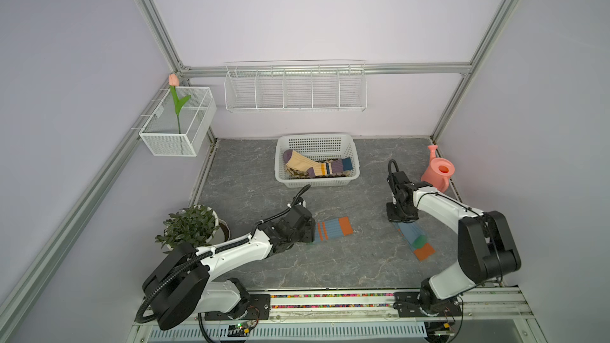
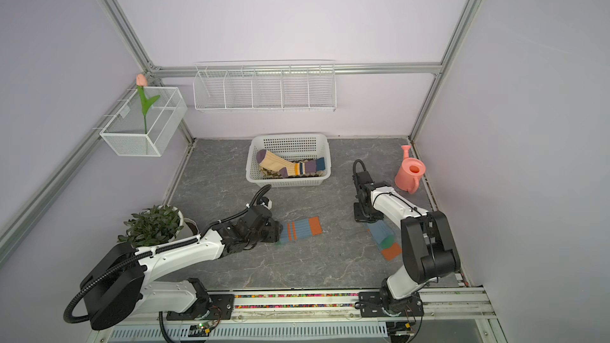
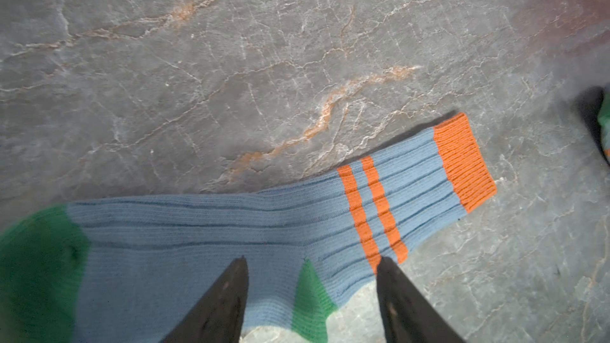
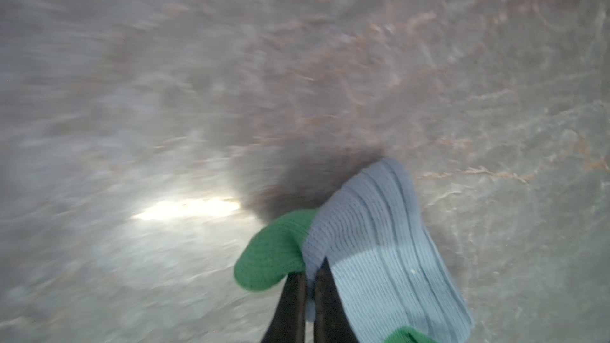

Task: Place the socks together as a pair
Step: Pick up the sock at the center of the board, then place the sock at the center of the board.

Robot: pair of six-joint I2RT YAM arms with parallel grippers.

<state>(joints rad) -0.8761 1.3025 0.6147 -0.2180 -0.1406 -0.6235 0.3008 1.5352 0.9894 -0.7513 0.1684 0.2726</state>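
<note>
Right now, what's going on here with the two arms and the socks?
The robot is pairing two blue socks with orange cuffs. The right gripper is shut on the toe end of one blue sock, bunching the fabric. The left gripper is open over the matching sock, which lies flat on the table. The two lie apart. More socks, a cream striped sock on top, wait in the white basket.
</note>
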